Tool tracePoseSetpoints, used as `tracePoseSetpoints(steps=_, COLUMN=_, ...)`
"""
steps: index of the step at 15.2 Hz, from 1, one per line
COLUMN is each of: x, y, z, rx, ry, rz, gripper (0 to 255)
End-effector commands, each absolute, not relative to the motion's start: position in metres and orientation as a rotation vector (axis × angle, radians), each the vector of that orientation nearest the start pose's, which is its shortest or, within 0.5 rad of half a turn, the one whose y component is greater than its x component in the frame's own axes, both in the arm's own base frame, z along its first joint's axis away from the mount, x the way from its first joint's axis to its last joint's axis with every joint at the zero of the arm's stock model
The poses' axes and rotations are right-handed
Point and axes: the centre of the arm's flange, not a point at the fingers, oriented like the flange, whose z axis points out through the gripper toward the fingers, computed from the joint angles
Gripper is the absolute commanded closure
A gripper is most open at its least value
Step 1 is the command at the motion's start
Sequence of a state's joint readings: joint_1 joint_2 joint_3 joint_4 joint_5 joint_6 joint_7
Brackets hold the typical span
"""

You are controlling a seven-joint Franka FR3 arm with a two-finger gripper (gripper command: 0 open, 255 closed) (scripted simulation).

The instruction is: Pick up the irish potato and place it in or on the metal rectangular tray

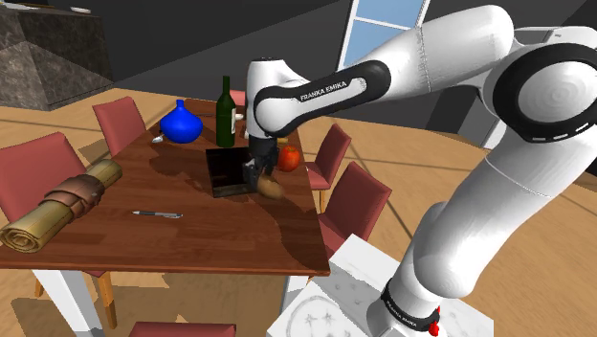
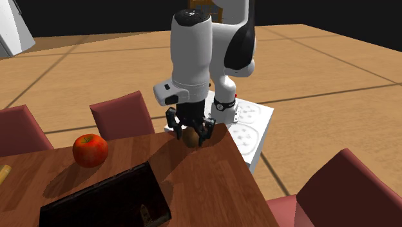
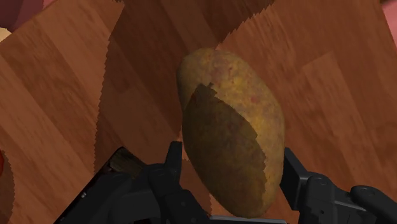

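My gripper (image 2: 191, 135) pinches the potato (image 3: 232, 127) across its narrow middle, low over the table (image 1: 191, 230). I'd lift straight up first, clear the dark tray (image 1: 225, 168) just to the shoulder view's left, then lower gently.

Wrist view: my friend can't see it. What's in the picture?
A lumpy brown-yellow oval potato, half in shadow, is seen up close against a reddish-brown wooden table. The robot's black gripper clasps it, with one finger against each side.
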State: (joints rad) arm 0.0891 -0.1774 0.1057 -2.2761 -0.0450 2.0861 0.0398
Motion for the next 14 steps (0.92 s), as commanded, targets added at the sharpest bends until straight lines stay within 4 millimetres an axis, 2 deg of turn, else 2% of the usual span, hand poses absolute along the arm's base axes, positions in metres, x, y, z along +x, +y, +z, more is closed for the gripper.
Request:
tracePoseSetpoints(steps=1, x=0.476, y=0.092, z=0.439, rx=-3.188, ry=-0.281, rz=0.012, gripper=255)
tracePoseSetpoints(steps=4, x=0.476, y=0.092, z=0.449, rx=-3.188, ry=-0.281, rz=0.012, gripper=255)
tracePoseSetpoints(steps=14, x=0.6, y=0.046, z=0.45, rx=-3.188, ry=-0.281, rz=0.012, gripper=255)
